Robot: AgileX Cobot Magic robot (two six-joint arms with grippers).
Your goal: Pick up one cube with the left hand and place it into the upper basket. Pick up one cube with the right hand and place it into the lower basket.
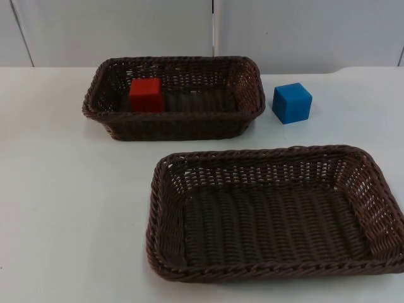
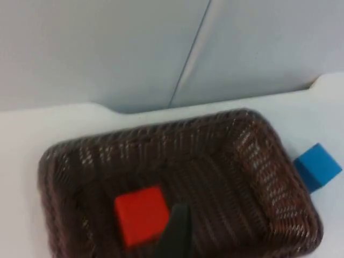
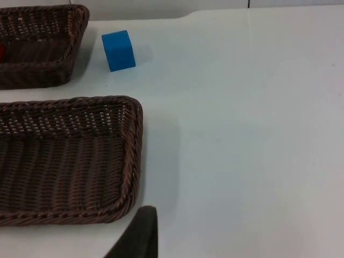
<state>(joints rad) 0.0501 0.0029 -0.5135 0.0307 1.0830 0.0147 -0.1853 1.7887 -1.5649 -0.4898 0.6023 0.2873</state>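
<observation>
**Tools high over the desk, one cube in the upper basket**

Your left tool [image 2: 174,236] hangs above the upper basket [image 1: 173,123], with a dark fingertip showing just beside the red cube [image 1: 146,95]; you cannot tell how far it is open, and nothing is seen in its hold. Your right tool [image 3: 137,236] hangs over the white desk [image 1: 57,202] just past the lower basket's corner; its opening cannot be told either, and it carries nothing that you can see.

Taking the upper basket as your landmark: the red cube sits inside it, resting on the woven floor near its left end. The blue cube [image 1: 292,103] stands on the desk just outside its right end wall, close to it but apart from it. The lower basket [image 1: 278,268] lies in front of the upper basket, nearer to you and offset to the right, with a strip of bare desk between the two. Behind the upper basket rises the grey partition wall [image 1: 126,28].
</observation>
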